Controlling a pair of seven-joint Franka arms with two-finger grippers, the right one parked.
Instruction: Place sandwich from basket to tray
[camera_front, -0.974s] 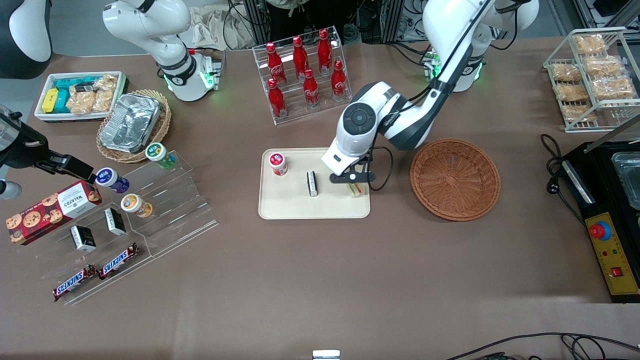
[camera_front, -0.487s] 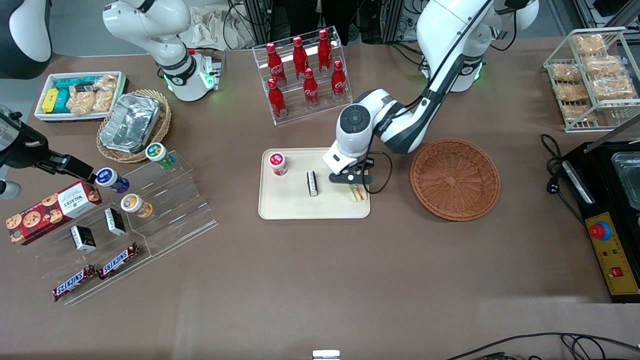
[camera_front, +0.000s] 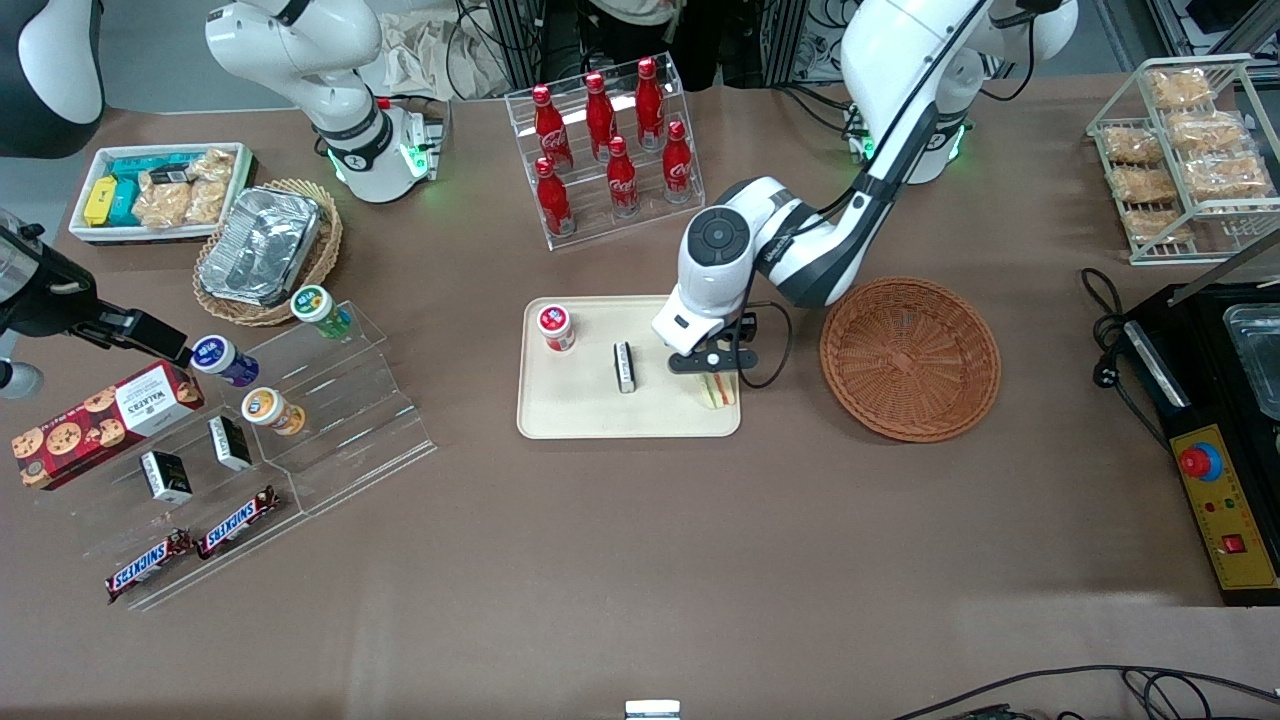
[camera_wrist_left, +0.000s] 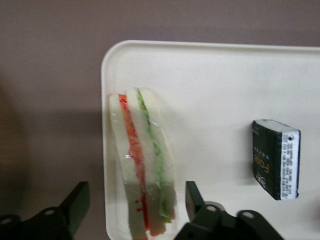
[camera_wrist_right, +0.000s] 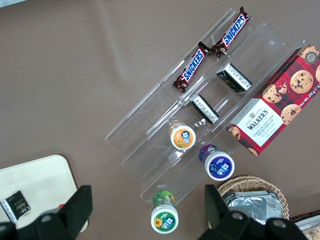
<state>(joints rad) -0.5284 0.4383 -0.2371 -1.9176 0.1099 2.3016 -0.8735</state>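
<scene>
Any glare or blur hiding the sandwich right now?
Left wrist view: slightly soft, small glints on the sandwich's wrap, layers readable between the open pincer fingers. Front view: sharp, but the pincer covers part of the sandwich on the tray.

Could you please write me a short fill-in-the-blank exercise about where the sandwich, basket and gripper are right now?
1. The sandwich lies on the ____, near its edge.
2. The reddish-brown basket holds ____.
3. The gripper hovers above the sandwich with its fingers ____.
4. Also on the tray are a small black box and a ____-lidded cup.

Missing words: tray; nothing; open; red
</scene>
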